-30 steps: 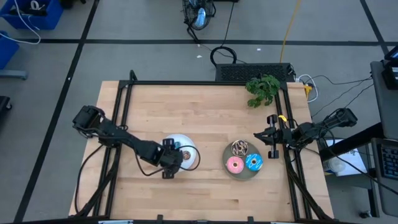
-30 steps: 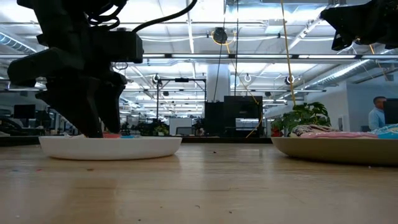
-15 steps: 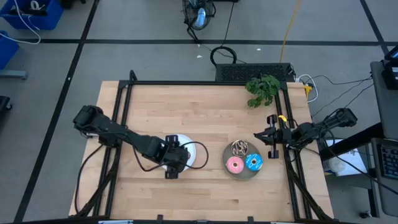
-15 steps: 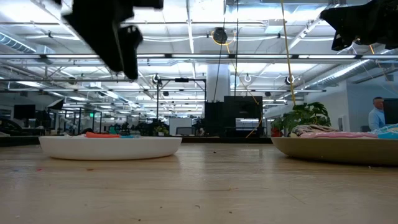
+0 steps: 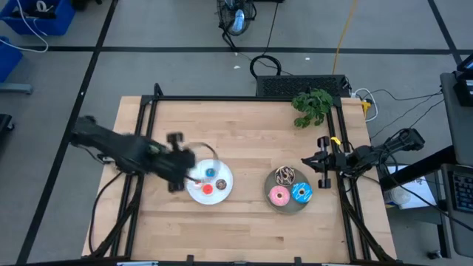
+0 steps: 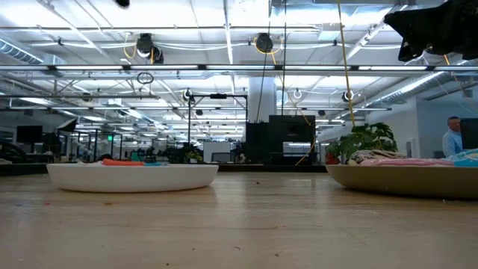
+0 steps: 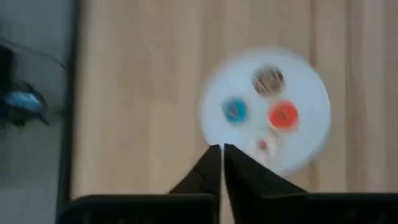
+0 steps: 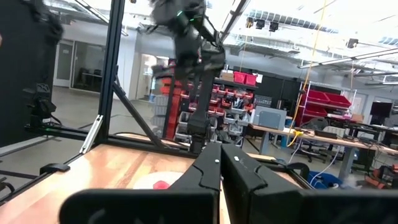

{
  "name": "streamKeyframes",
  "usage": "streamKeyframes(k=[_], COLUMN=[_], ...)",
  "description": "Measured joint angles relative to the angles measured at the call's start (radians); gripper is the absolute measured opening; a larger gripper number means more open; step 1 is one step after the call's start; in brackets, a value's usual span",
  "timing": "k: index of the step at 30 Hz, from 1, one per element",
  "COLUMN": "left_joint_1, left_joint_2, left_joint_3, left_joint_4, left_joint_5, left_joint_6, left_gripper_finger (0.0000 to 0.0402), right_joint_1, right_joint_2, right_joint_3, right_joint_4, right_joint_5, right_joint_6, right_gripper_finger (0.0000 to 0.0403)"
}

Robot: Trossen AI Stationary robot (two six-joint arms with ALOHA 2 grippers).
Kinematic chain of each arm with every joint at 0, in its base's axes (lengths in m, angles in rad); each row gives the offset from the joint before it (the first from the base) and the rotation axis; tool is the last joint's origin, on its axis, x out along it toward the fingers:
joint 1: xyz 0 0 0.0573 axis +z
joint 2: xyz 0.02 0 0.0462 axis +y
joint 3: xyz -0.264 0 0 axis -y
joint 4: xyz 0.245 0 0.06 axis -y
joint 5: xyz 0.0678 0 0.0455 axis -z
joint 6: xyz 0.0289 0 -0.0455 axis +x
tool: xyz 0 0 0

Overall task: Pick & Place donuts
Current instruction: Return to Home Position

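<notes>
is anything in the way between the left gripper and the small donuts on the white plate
Nothing visible. The left gripper, shut, hangs in the air just left of the white plate, and the four small donuts lie uncovered on the plate, with nothing between them and the gripper.

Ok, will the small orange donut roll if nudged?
Probably not: the orange donut lies flat on the white plate, so it should slide. It looks tiny, likely light, and could bump the blue donut beside it.
</notes>
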Motion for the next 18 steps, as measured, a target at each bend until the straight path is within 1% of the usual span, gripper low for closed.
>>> streamKeyframes(k=[1,4,7,9,11,13,15,17,18], left_joint_1=[-0.002,-0.017,-0.025,-0.023,-0.023,-0.023,-0.023,-0.016,-0.01], left_joint_2=[-0.06,-0.27,-0.484,-0.618,-0.737,-0.85,-0.952,-1.031,-1.063], left_joint_3=[-0.024,-0.164,-0.37,-0.514,-0.648,-0.774,-0.891,-0.985,-1.021], left_joint_4=[0.047,0.273,0.505,0.638,0.777,0.923,1.05,1.145,1.172], left_joint_5=[-0.039,-0.128,-0.138,-0.16,-0.195,-0.201,-0.184,-0.16,-0.143], left_joint_6=[0.012,0.083,0.167,0.21,0.267,0.344,0.417,0.477,0.5], left_gripper_finger=[0.0016,0.0016,0.0006,0.0005,0.0006,0.0004,0.0004,0.0004,0.0004], right_joint_1=[0.0,0.0,0.0,0.0,0.0,0.0,0.0,0.0,0.0], right_joint_2=[0.0,0.0,0.0,0.0,0.0,-0.001,0.0,-0.002,-0.006], right_joint_3=[0.0,0.0,0.0,0.007,0.018,0.031,0.045,0.065,0.073], right_joint_4=[0.0,0.01,0.015,0.01,-0.035,-0.1,-0.131,-0.097,-0.091], right_joint_5=[0.0,0.0,0.014,0.071,0.132,0.119,0.067,0.024,0.022], right_joint_6=[-0.008,-0.031,-0.03,-0.028,-0.018,-0.012,0.002,0.012,0.012], right_gripper_finger=[0.0,0.0,0.0,0.0,0.0,0.0,0.0,0.0,0.0])
